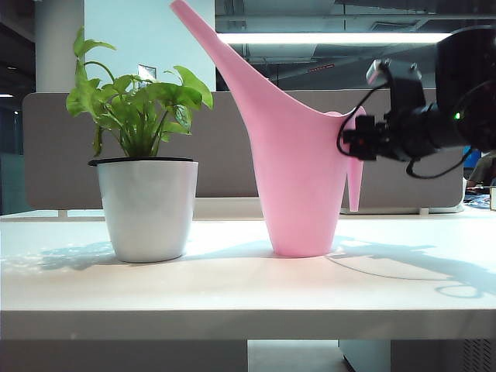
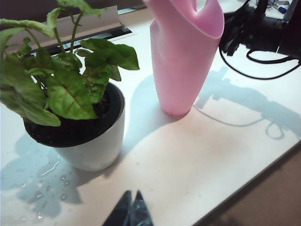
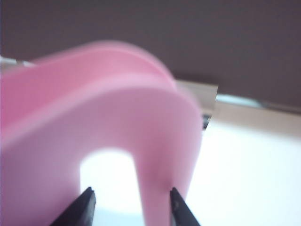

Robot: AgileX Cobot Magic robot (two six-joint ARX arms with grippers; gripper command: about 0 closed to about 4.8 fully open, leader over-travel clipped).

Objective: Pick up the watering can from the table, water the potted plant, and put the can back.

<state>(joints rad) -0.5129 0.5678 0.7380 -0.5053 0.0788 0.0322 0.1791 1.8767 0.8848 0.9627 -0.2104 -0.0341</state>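
The watering can point(image 1: 298, 186) is stood upright on the table point(image 1: 232, 287), right of the potted plant point(image 1: 146, 174), its spout slanted up-left. Its handle is straddled by the right gripper point(image 3: 130, 205), jaws apart. The left gripper point(image 2: 130, 209) is held together above the wet tabletop. A grey partition point(image 1: 54, 147) is seen behind.

Grey partition panel point(image 1: 232, 147) behind right gripper point(image 1: 350, 145), ceiling light strip point(image 1: 333, 37) above it. Water droplets point(image 2: 49, 186) near left gripper point(image 2: 131, 212).
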